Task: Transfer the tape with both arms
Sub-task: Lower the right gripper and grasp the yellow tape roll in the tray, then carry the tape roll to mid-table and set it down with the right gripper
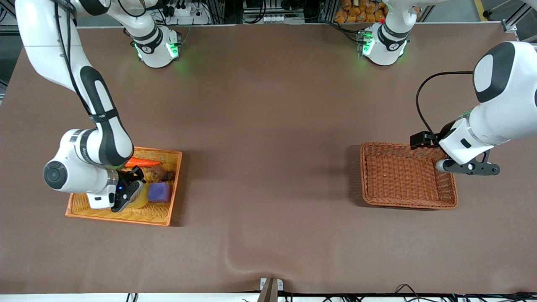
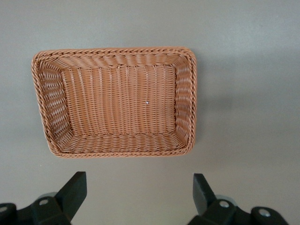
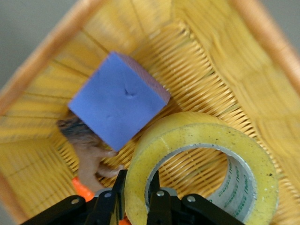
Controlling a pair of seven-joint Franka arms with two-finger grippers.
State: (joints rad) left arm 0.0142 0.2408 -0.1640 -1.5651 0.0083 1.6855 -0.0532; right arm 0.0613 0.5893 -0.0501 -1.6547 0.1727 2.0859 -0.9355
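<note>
The right gripper [image 3: 136, 197] is pinching the translucent yellowish tape roll's [image 3: 201, 164] wall, ring lying flat, while the wide-open left gripper [image 2: 138, 197] is waiting empty over the surface [image 1: 268, 126].

The right arm [image 1: 79, 100] reaches down from its base, elbow bent, wrist turned so the right gripper [image 1: 131, 188] points steeply downward. Its two black fingers [image 3: 159, 206] stand close together, clamped on the wall of the tape [image 3: 201, 164]: one finger inside the roll's hole, the other against its outer face. The left arm [image 1: 499, 105] waits, its forearm angled down and held aloft. The left gripper [image 2: 138, 197] hangs with its fingers [image 2: 75, 190] spread wide apart, nothing between them.
</note>
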